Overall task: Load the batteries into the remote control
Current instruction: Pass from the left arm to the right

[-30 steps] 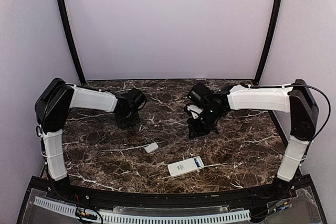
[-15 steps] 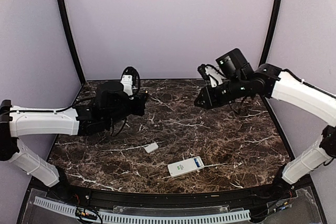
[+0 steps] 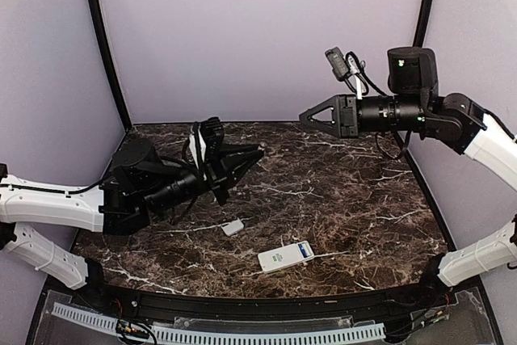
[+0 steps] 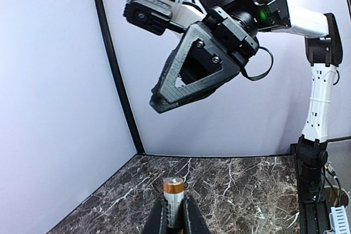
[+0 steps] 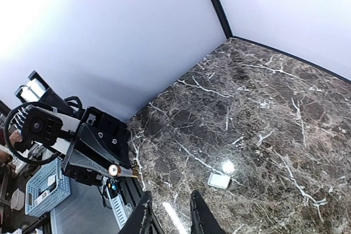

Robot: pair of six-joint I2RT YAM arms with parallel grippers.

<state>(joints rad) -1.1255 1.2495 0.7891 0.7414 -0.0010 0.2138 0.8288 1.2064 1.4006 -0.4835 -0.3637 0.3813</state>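
The white remote control lies flat near the table's front edge, with a blue patch at its right end. My left gripper hangs above the table's middle left, shut on a battery with a copper cap that sticks up between the fingers. That battery also shows in the right wrist view. My right gripper is raised high at the back right, pointing left. In its own view it is open and empty. No second battery shows.
A small loose white cover piece lies on the dark marble table left of the remote; it also shows in the right wrist view. Pale walls with black corner posts enclose the table.
Both arms unfolded from low postures. The left arm stretched out to the right over the table. The right gripper rose well above the table and now points left.
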